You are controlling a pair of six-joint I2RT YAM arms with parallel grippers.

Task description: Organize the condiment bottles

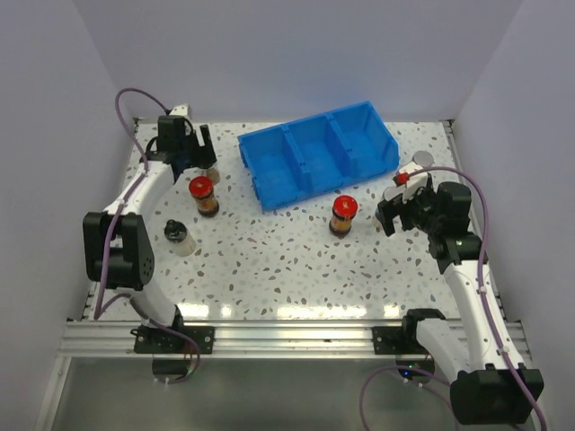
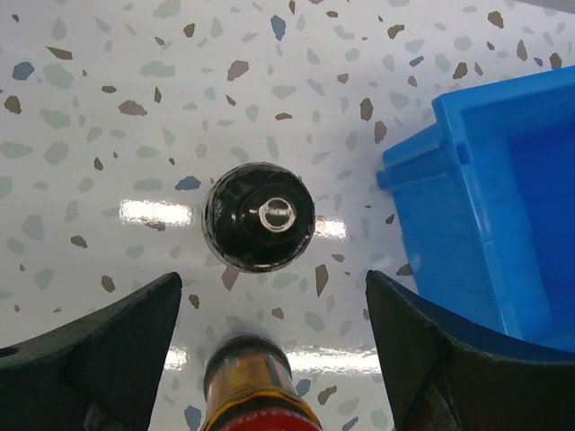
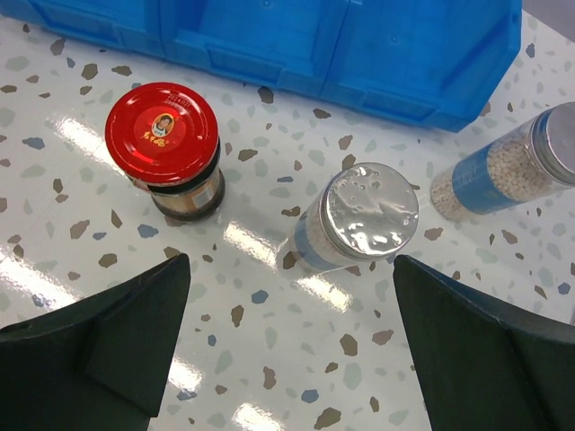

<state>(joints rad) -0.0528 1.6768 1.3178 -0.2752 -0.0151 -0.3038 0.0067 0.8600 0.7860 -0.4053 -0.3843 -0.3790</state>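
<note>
"Where was the left gripper (image 2: 272,278)?"
"Spread wide, empty, above a black-capped jar (image 2: 259,215), a red-capped jar (image 2: 260,395) just beside it, the blue bin (image 2: 449,171) near."
"And the right gripper (image 3: 292,265)?"
"Spread wide too, empty, above a silver-capped jar (image 3: 368,211), which stood between a second red-capped jar (image 3: 163,135) and a second silver-capped jar (image 3: 521,166)."

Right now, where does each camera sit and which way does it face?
Top external: above and behind the bases, looking down on the table; left arm and right arm show.
Left wrist: on the left arm, looking down on a black-capped jar; open left pincer shows.
Right wrist: on the right arm, looking down on a silver-capped jar; open right pincer shows.
Shared: the blue bin appears in all three.
</note>
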